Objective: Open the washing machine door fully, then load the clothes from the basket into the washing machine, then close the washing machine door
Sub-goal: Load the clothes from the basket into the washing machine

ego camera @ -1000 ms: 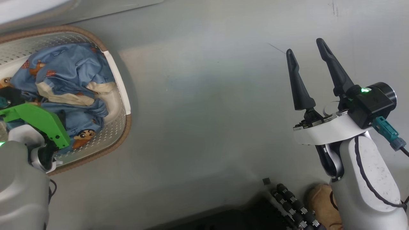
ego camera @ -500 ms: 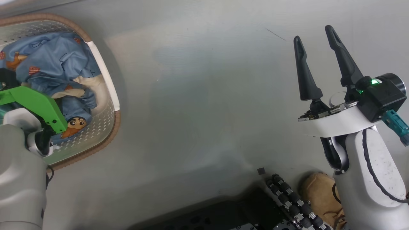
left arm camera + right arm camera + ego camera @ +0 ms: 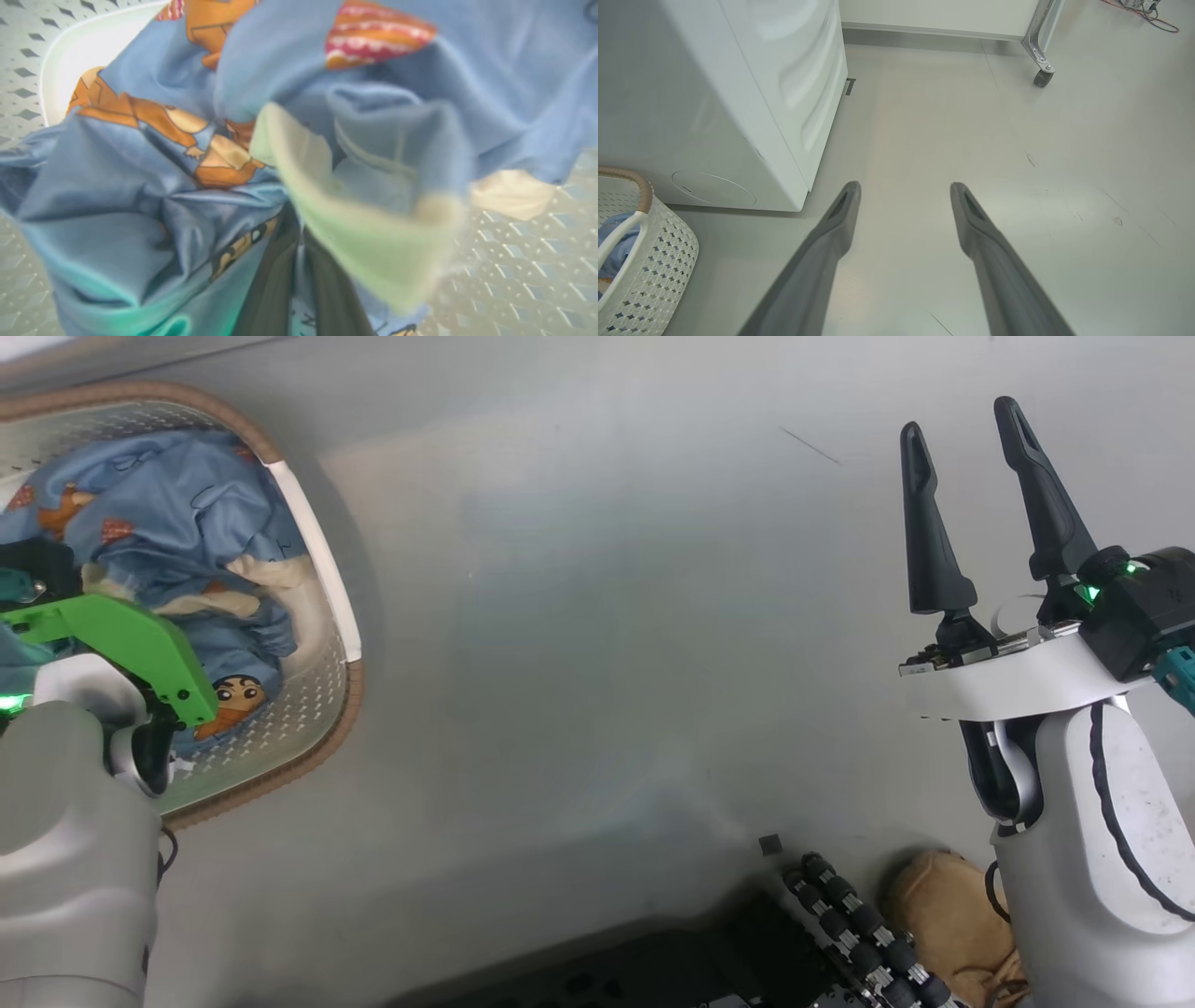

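Two dark fingers rise pressed together in the left wrist view. The left jaws are clenched on a fold of the clothes, with blue printed cloth and a cream piece bunched right at the tips and no gap between them.

The bundle lies in the basket, which stands on the floor at the left of the head view, just beside the washing machine. The cloth sits straight ahead of the left jaws and around them. I judge that the coming move needs no further reach, only a lift up and over the rim, then a carry toward the machine on the far side.

The bundle's long axis seems to run along the basket, far to near. Much of the fabric spreads to the right of the grip, so it will probably drape and trail when raised.

The left arm comes in from the near side with its pale forearm low. Its wrist bends down into the basket, and the green bracket sits over the cloth.

The right jaws are released, with their fingers spread and pointing far. They hang over the floor at the right, well apart from the basket, so the left arm is plainly the nearer one.
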### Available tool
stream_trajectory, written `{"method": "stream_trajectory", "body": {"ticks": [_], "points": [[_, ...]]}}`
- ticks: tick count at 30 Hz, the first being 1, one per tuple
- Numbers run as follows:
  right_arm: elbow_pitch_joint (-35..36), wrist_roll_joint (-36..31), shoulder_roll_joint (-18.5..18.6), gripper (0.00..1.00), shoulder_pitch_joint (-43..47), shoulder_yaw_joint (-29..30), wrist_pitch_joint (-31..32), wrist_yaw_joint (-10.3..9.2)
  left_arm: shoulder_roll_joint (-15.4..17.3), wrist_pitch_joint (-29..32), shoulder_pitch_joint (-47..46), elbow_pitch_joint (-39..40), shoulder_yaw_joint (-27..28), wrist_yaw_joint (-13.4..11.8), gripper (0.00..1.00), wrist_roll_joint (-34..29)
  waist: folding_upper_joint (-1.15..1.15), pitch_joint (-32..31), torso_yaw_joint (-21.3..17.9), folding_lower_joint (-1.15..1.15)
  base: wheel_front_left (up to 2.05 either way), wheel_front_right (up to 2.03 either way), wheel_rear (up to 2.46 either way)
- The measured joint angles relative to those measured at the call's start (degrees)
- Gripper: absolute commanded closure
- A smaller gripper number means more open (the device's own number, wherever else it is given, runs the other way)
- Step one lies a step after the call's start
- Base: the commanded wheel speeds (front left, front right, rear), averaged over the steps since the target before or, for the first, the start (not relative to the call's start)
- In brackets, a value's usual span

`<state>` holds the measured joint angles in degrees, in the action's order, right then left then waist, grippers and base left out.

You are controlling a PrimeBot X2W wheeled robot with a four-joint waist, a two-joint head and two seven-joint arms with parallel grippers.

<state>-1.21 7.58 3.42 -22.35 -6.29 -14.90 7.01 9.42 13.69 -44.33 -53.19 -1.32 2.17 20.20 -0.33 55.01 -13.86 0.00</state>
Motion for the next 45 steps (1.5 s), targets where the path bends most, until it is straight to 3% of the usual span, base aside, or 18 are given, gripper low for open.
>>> {"method": "stream_trajectory", "body": {"ticks": [10, 20, 33, 45], "points": [[-1.8, 0.3, -0.1, 0.00, -0.8, 0.9, 0.0, 0.00, -1.3, -8.4, 2.3, -0.7, -0.4, 1.5, 1.00, 0.0, 0.00, -4.7, 1.9, 0.00, 0.00, 0.00, 0.00], [-3.1, 0.4, -0.1, 0.00, -0.5, 2.5, 0.0, 0.00, -5.0, -16.7, 6.1, -0.9, -0.4, 3.2, 1.00, 0.6, 0.00, -12.0, 4.7, 0.00, 0.00, 0.00, 0.00], [-5.0, 0.4, -0.2, 0.00, 4.9, 3.4, 0.0, 0.00, -6.6, -25.4, 13.3, -0.2, -0.3, 4.4, 1.00, 3.4, 0.00, -22.5, 8.5, 0.00, 0.00, 0.00, 0.00], [-6.9, 0.6, -0.2, 0.00, 10.9, 3.0, 0.0, 0.00, -7.1, -27.4, 20.3, 3.3, -1.3, 4.9, 1.00, 4.2, 0.00, -32.5, 10.3, 0.00, 0.00, 0.00, 0.00]]}}
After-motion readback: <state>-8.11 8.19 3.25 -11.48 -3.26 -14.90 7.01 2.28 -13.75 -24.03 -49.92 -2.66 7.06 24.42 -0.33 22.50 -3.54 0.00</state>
